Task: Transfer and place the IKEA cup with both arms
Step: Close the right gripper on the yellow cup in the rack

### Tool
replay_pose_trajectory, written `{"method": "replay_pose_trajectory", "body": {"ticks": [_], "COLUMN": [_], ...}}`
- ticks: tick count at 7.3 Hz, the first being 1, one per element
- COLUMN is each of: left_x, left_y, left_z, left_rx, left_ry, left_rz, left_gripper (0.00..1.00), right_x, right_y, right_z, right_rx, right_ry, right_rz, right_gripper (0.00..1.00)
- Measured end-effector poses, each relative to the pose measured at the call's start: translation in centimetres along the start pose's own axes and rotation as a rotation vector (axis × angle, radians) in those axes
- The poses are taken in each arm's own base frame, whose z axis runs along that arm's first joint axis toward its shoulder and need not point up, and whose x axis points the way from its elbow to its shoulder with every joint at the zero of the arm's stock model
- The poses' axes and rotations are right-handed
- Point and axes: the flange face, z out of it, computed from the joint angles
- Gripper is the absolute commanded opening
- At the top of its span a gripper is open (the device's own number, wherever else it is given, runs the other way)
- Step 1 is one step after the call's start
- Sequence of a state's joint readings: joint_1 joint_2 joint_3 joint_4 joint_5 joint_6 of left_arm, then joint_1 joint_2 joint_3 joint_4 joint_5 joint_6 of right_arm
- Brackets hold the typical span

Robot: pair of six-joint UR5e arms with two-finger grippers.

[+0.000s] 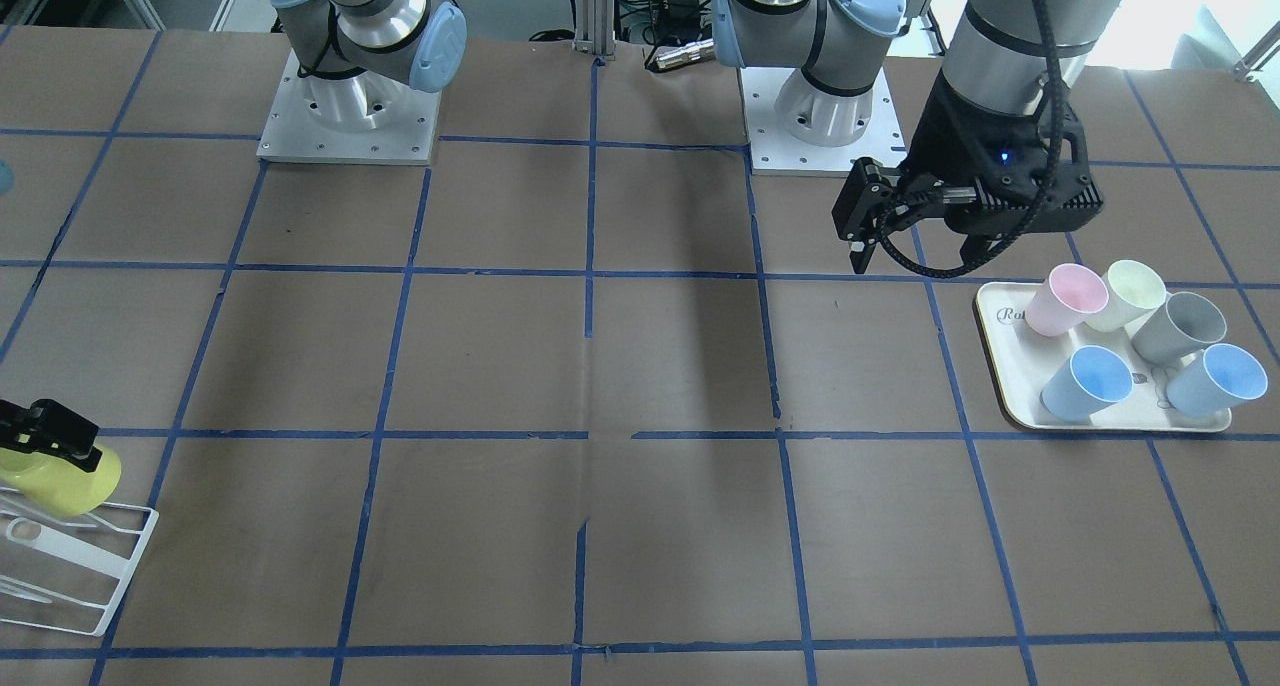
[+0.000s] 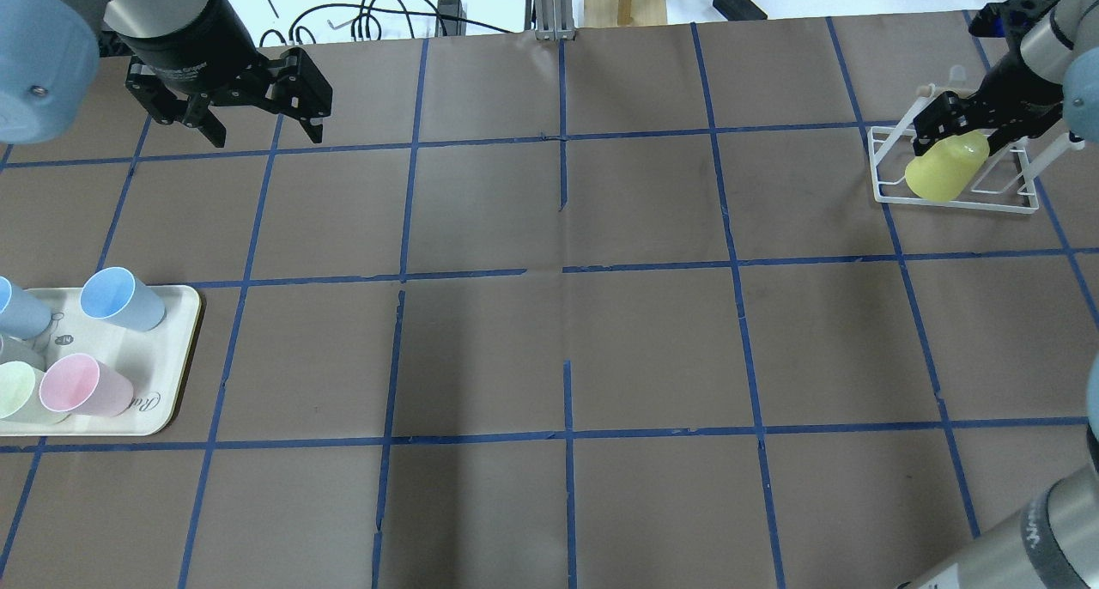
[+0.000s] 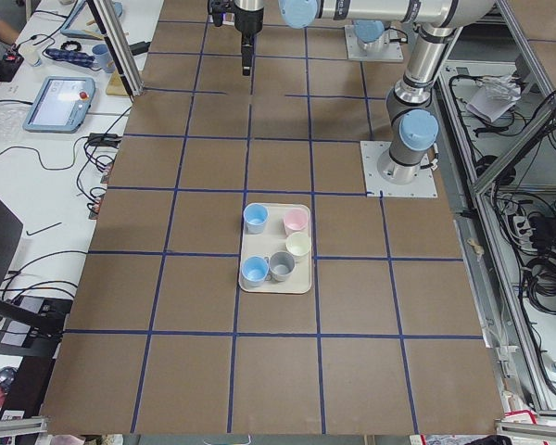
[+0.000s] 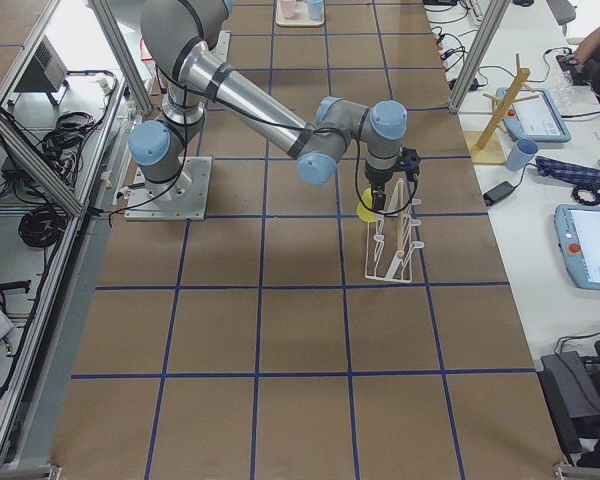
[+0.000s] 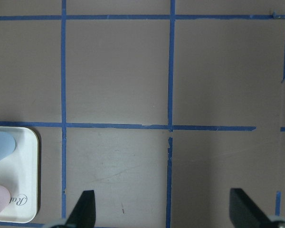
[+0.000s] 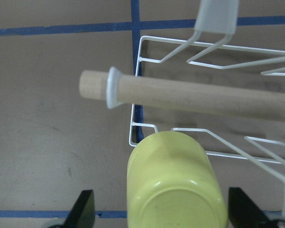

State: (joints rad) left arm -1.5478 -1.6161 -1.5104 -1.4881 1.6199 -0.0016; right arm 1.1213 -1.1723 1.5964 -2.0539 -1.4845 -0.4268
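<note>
Here, right gripper (image 6: 161, 209), fingers apart, straddled yellow cup (image 2: 944, 170) lying tilted on rack (image 4: 394, 252) near tabletop's far right corner; left gripper (image 2: 264, 134), spread wide and empty, hung toward left edge.

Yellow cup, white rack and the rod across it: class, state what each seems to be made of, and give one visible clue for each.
Yellow cup: probably plastic. It is smooth with a soft sheen, and a small highlight sits on its base rim.
White rack: likely coated metal wire. It is thin, bent at the corners and evenly white.
Rod: looks like bare wood, matt tan with faint grain.
</note>
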Motion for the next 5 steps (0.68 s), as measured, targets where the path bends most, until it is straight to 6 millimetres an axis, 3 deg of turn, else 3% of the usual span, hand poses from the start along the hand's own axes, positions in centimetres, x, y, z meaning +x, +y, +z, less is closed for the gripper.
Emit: {"method": "replay_pose_trajectory", "body": {"ticks": [3, 5], "left_x": [0.01, 0.01], "left_y": [-0.04, -0.11], "left_z": [0.0, -0.07], "left_rx": [0.002, 0.009], "left_ry": [0.001, 0.001], "left_rz": [0.0, -0.001], "left_gripper": [1.0, 1.0], "right_x": [0.2, 0.26], "right_y": [-0.42, -0.56], "right_z": [0.58, 0.26], "right_rx": [0.015, 0.02], "right_ry": [0.002, 0.008], "right_rz": [-0.003, -0.004], "right_gripper": [0.6, 0.44]}}
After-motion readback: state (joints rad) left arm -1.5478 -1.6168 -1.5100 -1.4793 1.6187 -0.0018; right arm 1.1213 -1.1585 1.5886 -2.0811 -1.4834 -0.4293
